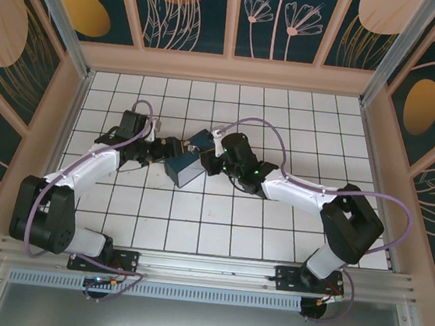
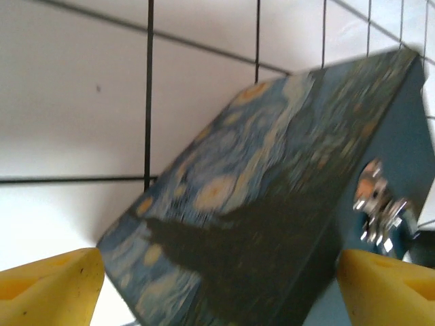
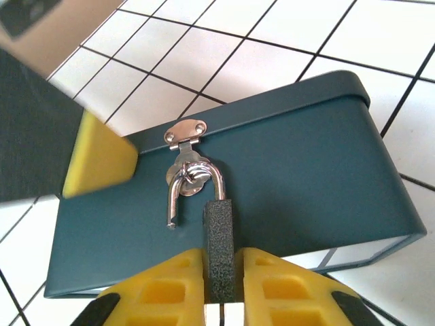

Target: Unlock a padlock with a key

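Note:
The padlock (image 3: 219, 231) hangs on the hasp of the blue box (image 3: 292, 170). Its dark textured body is clamped between the yellow fingers of my right gripper (image 3: 221, 261), which is shut on it. The silvery shackle (image 3: 197, 173) is sprung open: one end hangs free, and the loop is still hooked through the hasp ring. My left gripper (image 2: 217, 268) stands wide open astride the box (image 2: 272, 190), with white floor showing beside its left finger (image 2: 61, 285). One of its fingers (image 3: 98, 159) rests by the box's front wall. The key is out of view.
The box (image 1: 184, 169) sits mid-floor on white tiles, between the left gripper (image 1: 158, 150) and the right gripper (image 1: 216, 161). Patterned walls enclose the floor on three sides. Purple cables loop above both arms.

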`<state>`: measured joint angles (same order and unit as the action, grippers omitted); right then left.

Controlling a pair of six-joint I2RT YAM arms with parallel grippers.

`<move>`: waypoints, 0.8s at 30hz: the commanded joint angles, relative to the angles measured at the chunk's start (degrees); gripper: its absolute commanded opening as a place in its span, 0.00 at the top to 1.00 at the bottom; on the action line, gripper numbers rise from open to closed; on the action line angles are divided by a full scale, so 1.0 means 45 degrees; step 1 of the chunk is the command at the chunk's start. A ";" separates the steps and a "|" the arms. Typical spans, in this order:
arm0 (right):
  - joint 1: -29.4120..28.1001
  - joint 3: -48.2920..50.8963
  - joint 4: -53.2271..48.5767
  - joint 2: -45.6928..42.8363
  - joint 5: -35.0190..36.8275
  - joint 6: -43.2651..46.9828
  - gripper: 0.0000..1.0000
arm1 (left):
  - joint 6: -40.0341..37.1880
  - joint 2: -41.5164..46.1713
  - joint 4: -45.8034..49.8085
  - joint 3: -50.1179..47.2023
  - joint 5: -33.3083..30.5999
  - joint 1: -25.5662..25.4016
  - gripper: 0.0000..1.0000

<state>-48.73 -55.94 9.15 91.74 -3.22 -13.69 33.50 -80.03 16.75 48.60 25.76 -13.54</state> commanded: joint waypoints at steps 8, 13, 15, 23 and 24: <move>0.0145 -0.0752 0.0172 -0.0041 -0.0281 -0.4805 0.97 | 0.0556 0.0633 -0.0688 -0.0624 0.2032 -0.0466 0.17; -0.0304 -0.0265 0.0827 -0.0498 0.0805 -0.6871 1.00 | 0.1206 0.0765 -0.1440 -0.0753 0.2643 -0.0870 0.17; -0.0635 -0.0196 0.0924 -0.0628 0.1963 -0.7136 1.00 | 0.1300 0.0748 -0.1571 -0.0554 0.2947 -0.0893 0.17; -0.1431 -0.0070 0.1397 -0.0229 0.5142 -0.9048 1.00 | 0.1497 0.0690 -0.1415 0.0399 0.2667 -0.0878 0.18; -0.1456 -0.0083 0.1416 -0.0225 0.5330 -0.9089 1.00 | 0.1575 0.0669 -0.1437 0.0464 0.2544 -0.0888 0.18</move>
<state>-54.06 -56.47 10.07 91.39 12.86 -49.76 38.70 -77.71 12.62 48.14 34.41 -16.99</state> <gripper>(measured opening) 0.120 0.819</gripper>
